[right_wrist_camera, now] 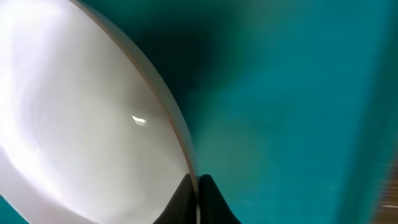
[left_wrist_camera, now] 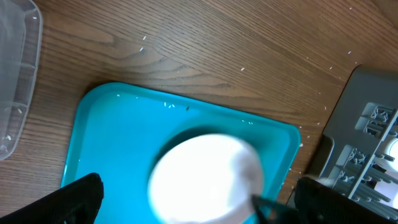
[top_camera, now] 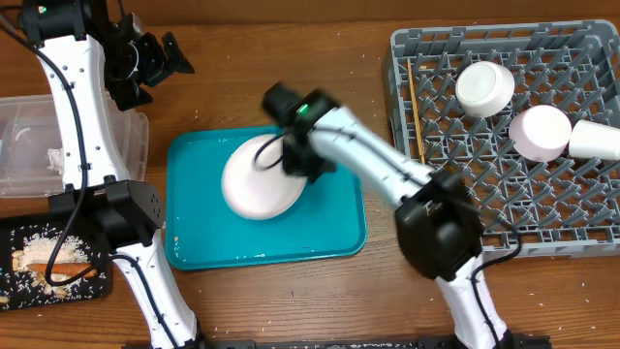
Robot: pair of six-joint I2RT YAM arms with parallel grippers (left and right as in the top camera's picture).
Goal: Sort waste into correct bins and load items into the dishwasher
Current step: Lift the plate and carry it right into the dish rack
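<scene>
The large white plate (top_camera: 260,177) is tilted over the teal tray (top_camera: 203,242). My right gripper (top_camera: 302,155) is shut on the plate's right rim; in the right wrist view the fingertips (right_wrist_camera: 198,186) pinch the plate's edge (right_wrist_camera: 93,112). My left gripper (top_camera: 155,60) is open and empty, high over the table at the back left; its view shows the plate (left_wrist_camera: 205,180) between its spread fingers (left_wrist_camera: 193,202) far below. The grey dish rack (top_camera: 504,174) holds a bowl (top_camera: 484,87), a small plate (top_camera: 540,133), a cup (top_camera: 593,141) and chopsticks (top_camera: 415,107).
A clear tub (top_camera: 24,145) stands at the left edge with white bits in it. A black tray (top_camera: 19,281) at the front left holds an orange carrot (top_camera: 58,258) and pale food scraps. Small crumbs lie on the wooden table.
</scene>
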